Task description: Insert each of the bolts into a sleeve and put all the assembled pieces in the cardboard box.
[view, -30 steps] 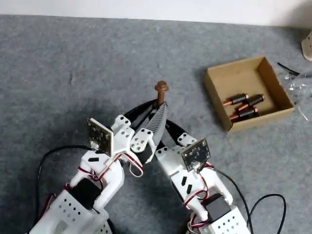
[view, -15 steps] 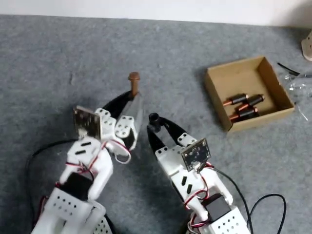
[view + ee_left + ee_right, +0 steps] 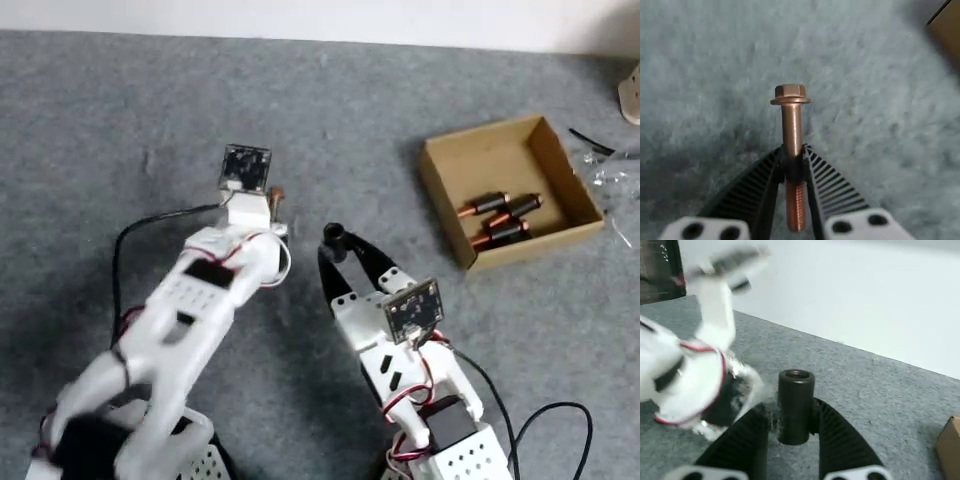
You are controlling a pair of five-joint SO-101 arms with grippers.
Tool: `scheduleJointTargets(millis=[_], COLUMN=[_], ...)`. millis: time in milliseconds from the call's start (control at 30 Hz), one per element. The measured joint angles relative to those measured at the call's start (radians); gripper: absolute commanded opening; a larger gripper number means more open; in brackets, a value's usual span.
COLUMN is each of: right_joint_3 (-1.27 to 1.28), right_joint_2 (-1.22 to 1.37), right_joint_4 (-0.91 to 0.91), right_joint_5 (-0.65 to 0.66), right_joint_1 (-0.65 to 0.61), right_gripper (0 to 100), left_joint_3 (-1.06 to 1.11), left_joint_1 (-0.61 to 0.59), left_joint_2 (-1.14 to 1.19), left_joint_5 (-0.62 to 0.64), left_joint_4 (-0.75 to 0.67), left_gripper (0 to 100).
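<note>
From above, most of the left end effector (image 3: 792,152) is hidden under its own arm and camera board. Only a brown sliver of the bolt (image 3: 277,197) peeks out beside the board, at about 10 o'clock from the sleeve (image 3: 333,238). How steeply the bolt tilts there cannot be told. In the left wrist view the ribbed fingers are closed narrowly on the bolt's shank. Its long axis runs straight out along the fingers, with the flanged hex head beyond the tips and the threaded end back toward the wrist, partly cut off by the fingers. The right end effector (image 3: 337,249) sits near the middle of the grey surface (image 3: 100,120) and clamps the black sleeve by its lower half. In the right wrist view the sleeve stands upright with its open end up, and its bottom edge shows in front of the fingers. The left arm (image 3: 695,365) shows large but blurred at the left there. The cardboard box (image 3: 440,190) lies at 2 o'clock on the surface, well apart from both arms. In it are three assembled pieces (image 3: 497,204), lying side by side. Their long axes run from about 8 to 2 o'clock, with the copper ends toward 8.
</note>
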Motion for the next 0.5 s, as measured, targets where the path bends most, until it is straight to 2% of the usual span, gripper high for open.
scheduleJointTargets(millis=[300,500], right_joint_3=[0.0,0.0], right_joint_2=[0.0,0.0], right_joint_4=[0.0,0.0], right_joint_5=[0.0,0.0], right_joint_1=[0.015,0.017], right_gripper=[0.5,0.5], left_joint_3=[-0.1,-0.14], left_joint_1=[-0.014,-0.012], left_joint_2=[0.348,0.425], left_joint_5=[0.0,0.0], left_joint_4=[0.002,0.002], left_gripper=[1,1])
